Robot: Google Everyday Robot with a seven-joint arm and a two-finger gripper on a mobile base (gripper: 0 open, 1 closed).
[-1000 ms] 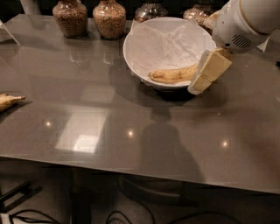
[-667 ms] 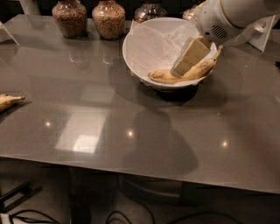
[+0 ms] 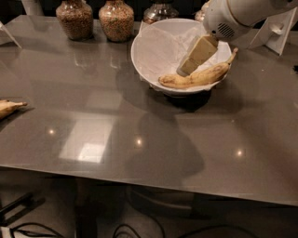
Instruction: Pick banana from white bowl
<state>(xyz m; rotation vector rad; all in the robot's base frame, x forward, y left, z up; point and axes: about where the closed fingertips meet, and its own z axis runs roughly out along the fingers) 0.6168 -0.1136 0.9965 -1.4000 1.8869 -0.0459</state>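
Observation:
The white bowl (image 3: 153,49) stands at the back centre-right of the grey table, lined with crumpled white paper. The banana (image 3: 198,77), yellow with brown speckles, lies along the bowl's near inner wall, its stem tip poking over the right rim. My gripper (image 3: 185,70) reaches down over the bowl from the upper right on the white arm (image 3: 233,16). Its cream tip is well above the banana, not touching it.
Glass jars of brown grains (image 3: 74,19) (image 3: 116,19) stand behind and left of the bowl, with another jar (image 3: 160,11) behind it. A second banana's tip (image 3: 10,108) shows at the table's left edge. White card stands sit at the far right (image 3: 274,28) and far left (image 3: 7,33).
My gripper has moved left from outside the bowl's right rim to above the bowl and the banana. The banana and bowl have stayed in place.

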